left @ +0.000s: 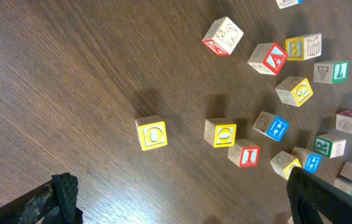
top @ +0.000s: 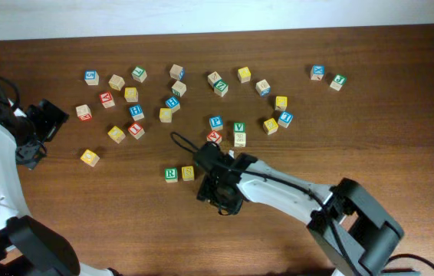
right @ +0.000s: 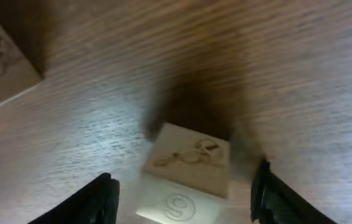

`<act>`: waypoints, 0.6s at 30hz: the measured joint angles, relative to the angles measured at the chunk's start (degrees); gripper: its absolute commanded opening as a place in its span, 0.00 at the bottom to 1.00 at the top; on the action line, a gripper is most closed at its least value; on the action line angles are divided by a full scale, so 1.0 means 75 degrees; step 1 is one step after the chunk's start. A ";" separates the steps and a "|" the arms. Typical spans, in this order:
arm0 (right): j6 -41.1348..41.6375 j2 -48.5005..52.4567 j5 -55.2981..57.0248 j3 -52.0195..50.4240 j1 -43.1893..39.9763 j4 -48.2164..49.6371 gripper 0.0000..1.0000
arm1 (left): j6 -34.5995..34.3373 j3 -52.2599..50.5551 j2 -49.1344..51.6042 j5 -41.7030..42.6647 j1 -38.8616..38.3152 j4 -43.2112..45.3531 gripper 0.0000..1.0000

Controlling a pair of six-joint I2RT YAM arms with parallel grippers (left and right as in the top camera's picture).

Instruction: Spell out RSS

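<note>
Looks like placing the last S cube (right: 185,177) near the R cube (top: 171,175) and the yellow cube (top: 188,173), right gripper (right: 185,194) closing around it; next, needs lifting straight up, no bumping.

Overhead cam: soft, even light, the table (top: 401,115) is mid-bright and sharp enough. The cubes (top: 137,129) throw only short, faint shadows. The strip past the far edge is blown out white.

My left wrist cam: crisp, wood grain clear. There's a dim smudge of shadow just above the yellow cube (left: 152,134).

My right wrist cam: v. close and v. blurry. The pale cube (right: 188,171) is soft, w/ heavy dark shadow behind it and whitish glare on the wood at left. My right fingers (right: 98,199) are out of focus.
</note>
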 measured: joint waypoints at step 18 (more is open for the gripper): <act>-0.5753 0.0064 -0.3611 -0.0020 -0.2646 -0.0571 0.28 | 0.0000 0.0000 0.0000 0.0003 0.0000 0.0000 0.99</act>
